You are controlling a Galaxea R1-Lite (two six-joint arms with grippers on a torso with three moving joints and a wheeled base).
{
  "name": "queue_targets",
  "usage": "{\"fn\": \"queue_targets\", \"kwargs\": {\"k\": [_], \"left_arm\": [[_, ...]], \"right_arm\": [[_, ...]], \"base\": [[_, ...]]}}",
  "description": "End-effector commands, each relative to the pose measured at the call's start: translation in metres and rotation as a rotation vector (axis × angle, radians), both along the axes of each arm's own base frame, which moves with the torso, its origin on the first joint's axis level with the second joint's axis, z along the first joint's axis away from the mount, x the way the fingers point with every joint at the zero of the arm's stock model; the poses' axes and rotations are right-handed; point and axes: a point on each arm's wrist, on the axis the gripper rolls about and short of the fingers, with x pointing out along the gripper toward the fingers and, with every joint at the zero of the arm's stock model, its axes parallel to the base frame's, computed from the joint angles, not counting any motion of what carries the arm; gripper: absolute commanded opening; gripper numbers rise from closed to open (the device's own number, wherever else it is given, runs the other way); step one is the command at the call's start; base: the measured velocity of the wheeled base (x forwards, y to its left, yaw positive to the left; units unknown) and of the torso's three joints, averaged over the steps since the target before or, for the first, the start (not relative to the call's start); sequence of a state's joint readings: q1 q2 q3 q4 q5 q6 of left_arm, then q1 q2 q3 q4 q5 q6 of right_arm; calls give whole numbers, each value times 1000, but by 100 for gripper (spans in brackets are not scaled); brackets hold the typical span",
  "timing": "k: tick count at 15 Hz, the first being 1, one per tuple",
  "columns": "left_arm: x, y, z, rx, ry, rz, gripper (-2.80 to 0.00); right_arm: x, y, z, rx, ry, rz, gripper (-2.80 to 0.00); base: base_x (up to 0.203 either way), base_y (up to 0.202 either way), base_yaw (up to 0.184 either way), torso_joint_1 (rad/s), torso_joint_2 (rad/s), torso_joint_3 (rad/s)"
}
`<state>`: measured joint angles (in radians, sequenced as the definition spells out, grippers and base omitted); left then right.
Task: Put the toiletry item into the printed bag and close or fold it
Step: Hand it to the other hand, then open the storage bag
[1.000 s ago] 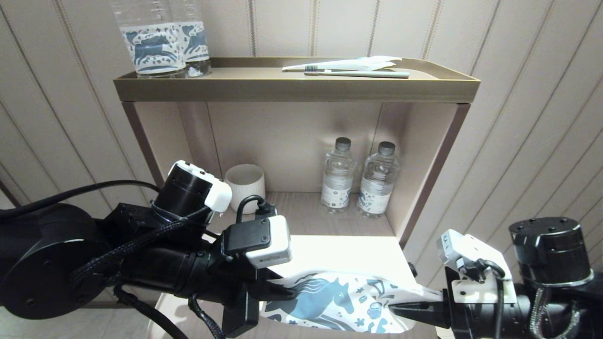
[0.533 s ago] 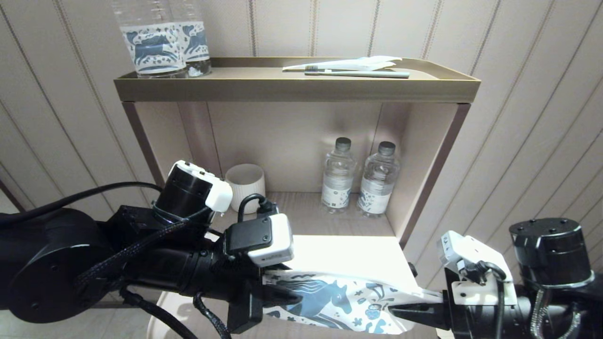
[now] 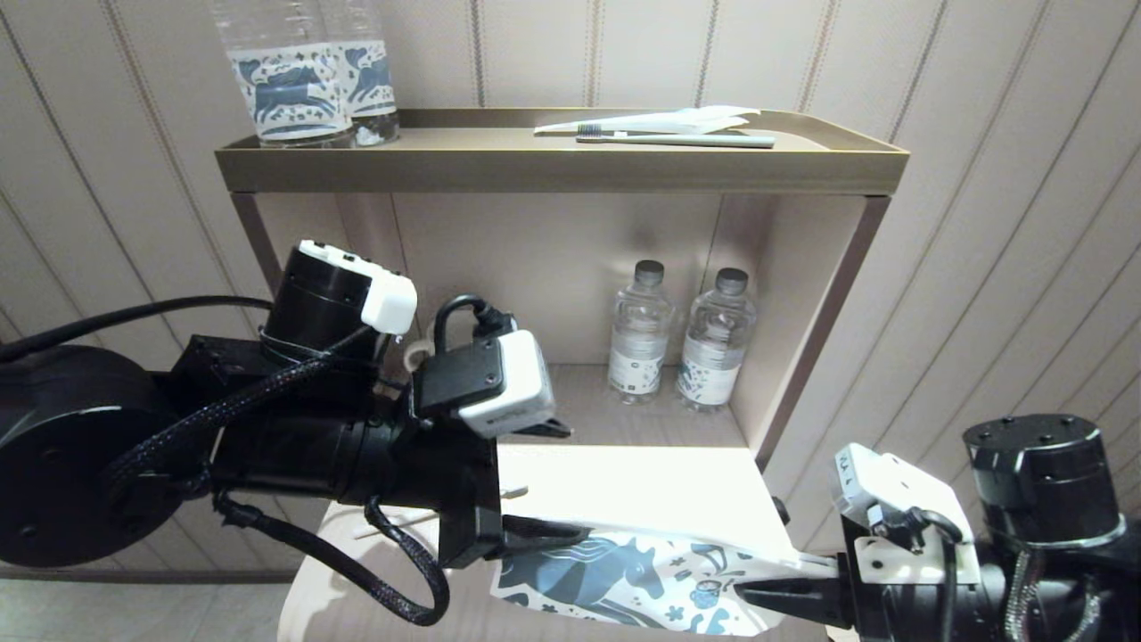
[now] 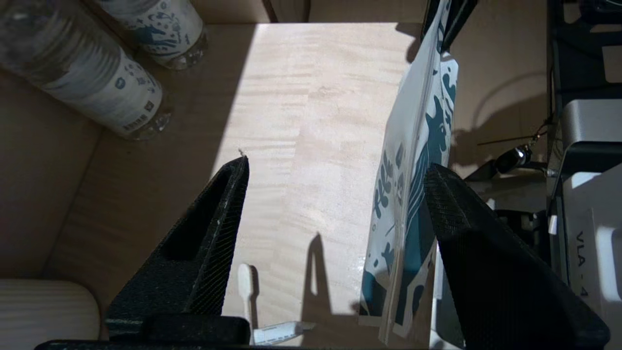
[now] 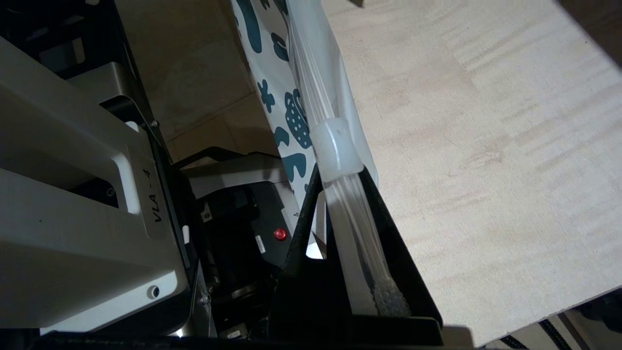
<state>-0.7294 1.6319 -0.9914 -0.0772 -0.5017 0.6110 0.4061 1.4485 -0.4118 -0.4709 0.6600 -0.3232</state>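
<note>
The printed bag (image 3: 642, 580) is seen low in the centre of the head view, held on edge over the pale counter (image 3: 660, 481); whether anything lies inside it cannot be told. Its right end, along the zip strip, is clamped by the clenched right hand (image 3: 744, 590) at the lower right of the frame; in the right wrist view the white zip slider (image 5: 335, 150) sits just ahead of the pinching fingers. The left hand (image 3: 557, 486), at centre left, is released, its two fingers spread wide, the lower one just beside the bag's left end; contact cannot be told. In the left wrist view a white toothbrush (image 4: 247, 291) lies on the counter between the spread fingers, outside the bag. On the top shelf (image 3: 553, 165) a second toothbrush (image 3: 677, 139) lies beside a white wrapper (image 3: 660, 121), and two clear bottles with horse-print labels (image 3: 307, 80) stand at the upper left. In the compartment below, two small capped water bottles (image 3: 677, 334) stand side by side at the right.
</note>
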Motion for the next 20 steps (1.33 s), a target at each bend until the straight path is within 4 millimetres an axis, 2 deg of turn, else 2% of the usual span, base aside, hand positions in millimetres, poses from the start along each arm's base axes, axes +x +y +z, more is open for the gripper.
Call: {"fn": "queue_targets", "kwargs": {"k": [1,4,7,11,13,15,20], "left_arm": [[0,0,6,-14,-20,-3,0],[-1,1,22,-47,-60,-2,0],[-8,-9,33,-57,-71,-37,0],[-13,-26,22,-27,-7,-79,0],[-11,-41,14,-18,50,-66,0],[-12,-54,14,-28,99,-37,0],[-9,-58,15,-51,190,13,0]], "right_arm": [[-1,3,3,7,-12,19,-280],[-3,10,5,9,-18,53,-280],[-6,23,11,15,-37,108,-280],[-3,33,16,14,-37,141,-280],[0,36,17,15,-39,140,-280],[4,38,17,16,-38,141,-280],[5,38,23,30,-56,141,-280]], "base": [[0,0,0,0,0,0],[0,0,0,0,0,0],[0,0,0,0,0,0],[0,0,0,0,0,0],[0,0,0,0,0,0],[0,0,0,0,0,0],[0,0,0,0,0,0]]}}
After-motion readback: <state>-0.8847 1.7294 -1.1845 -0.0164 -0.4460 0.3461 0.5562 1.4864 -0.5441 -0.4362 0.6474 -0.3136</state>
